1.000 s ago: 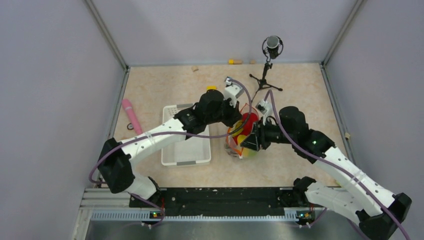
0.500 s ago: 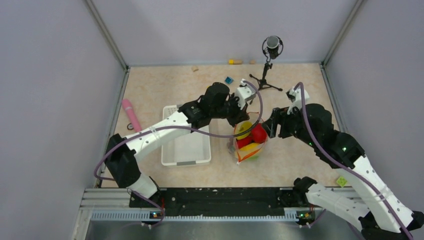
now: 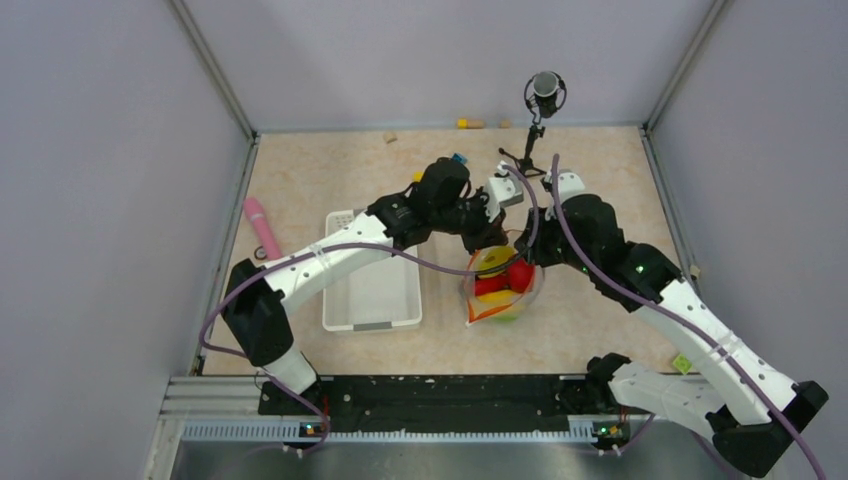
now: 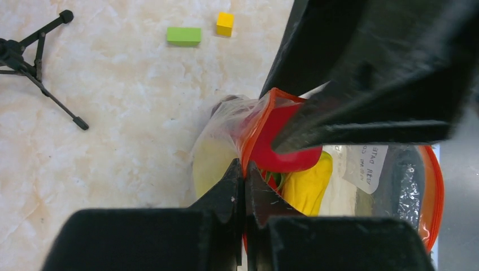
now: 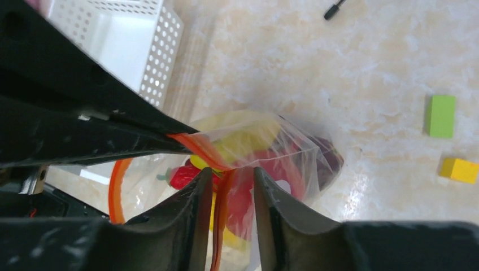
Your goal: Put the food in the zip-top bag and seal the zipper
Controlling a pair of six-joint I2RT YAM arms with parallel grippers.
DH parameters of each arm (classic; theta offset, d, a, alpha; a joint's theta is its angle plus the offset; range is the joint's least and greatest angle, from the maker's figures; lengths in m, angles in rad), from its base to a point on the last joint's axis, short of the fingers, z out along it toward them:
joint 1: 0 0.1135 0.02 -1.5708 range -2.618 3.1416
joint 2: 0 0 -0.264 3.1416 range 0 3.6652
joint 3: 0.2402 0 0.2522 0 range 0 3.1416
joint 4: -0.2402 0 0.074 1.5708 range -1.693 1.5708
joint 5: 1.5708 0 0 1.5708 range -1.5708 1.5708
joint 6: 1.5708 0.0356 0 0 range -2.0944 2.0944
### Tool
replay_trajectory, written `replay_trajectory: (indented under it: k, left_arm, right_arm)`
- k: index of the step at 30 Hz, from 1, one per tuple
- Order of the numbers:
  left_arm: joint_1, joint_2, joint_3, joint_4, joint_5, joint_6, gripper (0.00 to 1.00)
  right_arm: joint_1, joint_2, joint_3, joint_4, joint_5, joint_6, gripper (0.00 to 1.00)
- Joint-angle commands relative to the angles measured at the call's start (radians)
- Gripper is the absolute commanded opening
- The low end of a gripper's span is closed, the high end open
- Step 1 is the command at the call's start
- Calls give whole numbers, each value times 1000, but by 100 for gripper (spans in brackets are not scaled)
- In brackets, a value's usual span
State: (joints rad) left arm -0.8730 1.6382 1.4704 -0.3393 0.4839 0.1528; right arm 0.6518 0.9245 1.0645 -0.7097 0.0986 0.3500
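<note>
The clear zip-top bag (image 3: 497,300) stands right of the basket with its mouth pulled up. Inside it I see food: a red piece (image 4: 282,152), a yellow piece (image 4: 308,183), a red chili (image 5: 182,176) and a dark purple piece (image 5: 327,161). My left gripper (image 4: 244,169) is shut on the orange-red zipper (image 4: 255,132) at the mouth's left end; it also shows in the top view (image 3: 497,245). My right gripper (image 5: 231,180) is open, its fingers on either side of the zipper strip (image 5: 221,206) without pinching it. The white label (image 4: 367,164) faces up.
The white basket (image 3: 372,300) stands just left of the bag. A microphone tripod (image 3: 530,150) is behind the grippers. A green block (image 5: 440,116) and a yellow block (image 5: 458,169) lie nearby on the table. A pink stick (image 3: 263,228) lies far left.
My left gripper has drawn the bag's mouth to the right and slightly toward the front. My right gripper pulled away from the bag, then came back to its far edge around the zipper.
</note>
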Motion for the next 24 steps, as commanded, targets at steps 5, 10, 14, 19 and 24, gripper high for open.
replay_trajectory:
  k: [5,10,14,19,24]
  left_arm:
    - [0,-53,-3,69,66,-12,53]
    - [-2,-211,-177,185,-98,-147,98]
    - [-4,-425,-463,392,-58,-240,98]
    - [-42,-681,-828,669,-54,-382,98]
    - [-90,-741,-964,749,-149,-389,98]
  right_arm:
    - [-7,-6,-65,107,322,140,0]
    - [-8,-65,-89,123,330,200,0]
    - [-7,-68,-85,93,326,241,0]
    - [-7,-34,-86,58,329,287,0]
    - [-7,-14,-89,55,309,305,0]
